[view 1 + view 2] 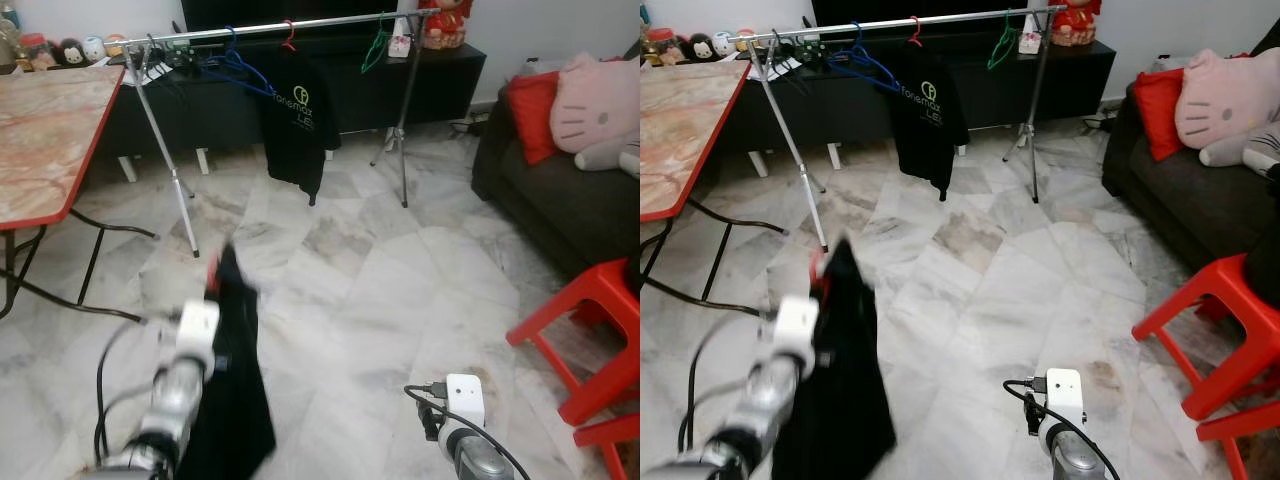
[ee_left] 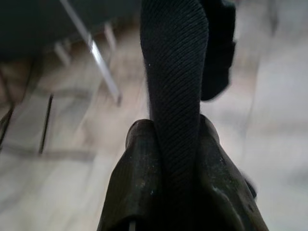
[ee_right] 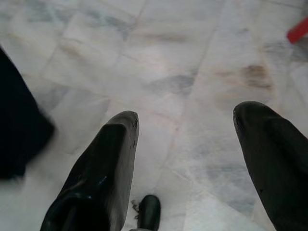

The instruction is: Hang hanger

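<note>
Left pincer (image 2: 175, 144): near left of the scene, raised over the floor, its two fingers clenched on a fold of the black garment (image 1: 232, 370)
Black garment: hangs down from the left pincer, blurred; a bit of red, apparently its hanger (image 1: 212, 272), shows at its top edge
Right pincer (image 3: 185, 144): near right, low over the marble floor (image 1: 380, 290), fingers spread apart and holding nothing
Clothes rail (image 1: 290, 27): far side of the room, a silver bar on splayed legs, well apart from the held garment
On the rail: a blue hanger (image 1: 235, 62) to the left, a black T-shirt (image 1: 297, 118) with pale lettering on a red hanger in the middle, a green hanger (image 1: 377, 48) to the right
Bench (image 1: 50, 140): left edge, marbled top with red rim, on thin black legs
Sofa (image 1: 560, 190): right, dark, carrying a red cushion and a pink plush cushion
Stool (image 1: 590, 320): red plastic, near right
</note>
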`<state>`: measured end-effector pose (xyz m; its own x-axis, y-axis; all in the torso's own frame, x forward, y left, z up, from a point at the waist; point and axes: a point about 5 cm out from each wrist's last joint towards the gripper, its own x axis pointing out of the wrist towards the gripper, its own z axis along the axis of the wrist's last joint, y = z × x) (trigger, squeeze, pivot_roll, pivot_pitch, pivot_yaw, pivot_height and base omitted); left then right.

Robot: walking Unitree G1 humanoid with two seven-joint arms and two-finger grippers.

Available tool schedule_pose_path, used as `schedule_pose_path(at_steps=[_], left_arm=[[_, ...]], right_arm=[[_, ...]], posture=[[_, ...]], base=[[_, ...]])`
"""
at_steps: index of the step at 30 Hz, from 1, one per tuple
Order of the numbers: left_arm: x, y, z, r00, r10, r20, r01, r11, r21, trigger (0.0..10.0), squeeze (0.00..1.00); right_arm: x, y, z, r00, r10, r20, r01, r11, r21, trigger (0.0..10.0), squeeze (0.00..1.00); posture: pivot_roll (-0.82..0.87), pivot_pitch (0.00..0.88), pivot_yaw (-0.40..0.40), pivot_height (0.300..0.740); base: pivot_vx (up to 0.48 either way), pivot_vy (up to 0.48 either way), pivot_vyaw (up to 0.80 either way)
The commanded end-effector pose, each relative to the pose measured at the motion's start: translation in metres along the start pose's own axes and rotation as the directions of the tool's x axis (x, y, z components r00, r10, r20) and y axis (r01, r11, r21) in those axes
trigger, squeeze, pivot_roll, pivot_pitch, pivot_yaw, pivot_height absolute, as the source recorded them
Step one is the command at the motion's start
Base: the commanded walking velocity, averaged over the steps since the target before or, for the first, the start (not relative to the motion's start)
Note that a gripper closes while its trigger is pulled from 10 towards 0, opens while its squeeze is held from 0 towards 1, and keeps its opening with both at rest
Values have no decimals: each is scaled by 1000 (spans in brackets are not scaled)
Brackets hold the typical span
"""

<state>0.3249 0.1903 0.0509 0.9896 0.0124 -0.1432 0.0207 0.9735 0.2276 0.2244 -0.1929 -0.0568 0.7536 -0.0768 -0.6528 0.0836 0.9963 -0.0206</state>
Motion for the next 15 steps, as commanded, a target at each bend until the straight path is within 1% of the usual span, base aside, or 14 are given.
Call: schedule_pose_path(at_steps=[1, 2, 3, 4, 5, 6, 7, 8, 9, 11, 12, 13, 14, 15], left_arm=[[-2, -3, -5, 997, -67, -33, 67, 998, -9, 10000, 0], [1, -5, -1, 990, -136, -30, 137, 990, 21, 10000, 0], [1, -5, -1, 990, -136, -30, 137, 990, 21, 10000, 0], [2, -6, 0, 988, -154, -31, 155, 987, 30, 10000, 0], [4, -8, 5, 974, -227, -24, 228, 973, 50, 10000, 0], [5, -9, 8, 962, -273, -26, 274, 960, 59, 10000, 0], [6, -9, 10, 953, -303, -29, 304, 950, 65, 10000, 0], [6, -11, 12, 930, -365, -38, 367, 925, 96, 10000, 0], [6, -11, 12, 930, -365, -38, 367, 925, 96, 10000, 0], [6, -13, 16, 886, -459, -58, 463, 874, 149, 10000, 0], [5, -13, 19, 861, -504, -69, 508, 843, 177, 10000, 0], [5, -13, 23, 829, -555, -75, 558, 806, 197, 10000, 0], [5, -13, 23, 829, -555, -75, 558, 806, 197, 10000, 0], [4, -13, 26, 805, -588, -80, 590, 780, 209, 10000, 0]], right_arm=[[-1, -4, 0, 999, -32, 15, 32, 999, -9, 10000, 0], [9, -28, 56, 987, -72, 141, 80, 995, -58, 10000, 0], [9, -28, 56, 987, -72, 141, 80, 995, -58, 10000, 0], [11, -37, 77, 979, -82, 185, 97, 993, -69, 10000, 0], [10, -56, 95, 970, -151, 191, 187, 965, -185, 10000, 0], [9, -62, 99, 966, -158, 203, 201, 955, -216, 10000, 0], [8, -66, 105, 964, -147, 223, 191, 963, -192, 10000, 0], [7, -69, 113, 960, -124, 251, 166, 974, -154, 10000, 0], [7, -69, 113, 960, -124, 251, 166, 974, -154, 10000, 0], [6, -69, 127, 954, -61, 295, 104, 986, -129, 10000, 0], [5, -66, 136, 949, -7, 315, 58, 986, -155, 10000, 0], [4, -58, 146, 939, 96, 330, -19, 974, -228, 10000, 0], [4, -58, 146, 939, 96, 330, -19, 974, -228, 10000, 0], [3, -52, 152, 928, 165, 333, -70, 957, -281, 10000, 0]], posture=[[-106, 0, -24, 740], [-106, 0, -24, 740], [-106, 0, -24, 740], [-106, 0, -24, 740], [-109, 0, -17, 740], [-121, 0, -13, 740], [-121, 0, -13, 740], [-121, 0, -13, 740], [-121, 0, -13, 740], [-118, 0, -13, 740], [-118, 0, -13, 740], [-118, 0, -13, 740], [-118, 0, -13, 740], [-118, 0, -13, 740]], base=[[0, 0, 0], [0, 0, 0], [0, 0, 0], [0, 0, 0], [0, 0, 0], [0, 0, 0], [0, 0, 0], [0, 0, 0], [0, 0, 0], [0, 0, 0], [0, 0, 0], [0, 0, 0], [0, 0, 0], [0, 0, 0]])
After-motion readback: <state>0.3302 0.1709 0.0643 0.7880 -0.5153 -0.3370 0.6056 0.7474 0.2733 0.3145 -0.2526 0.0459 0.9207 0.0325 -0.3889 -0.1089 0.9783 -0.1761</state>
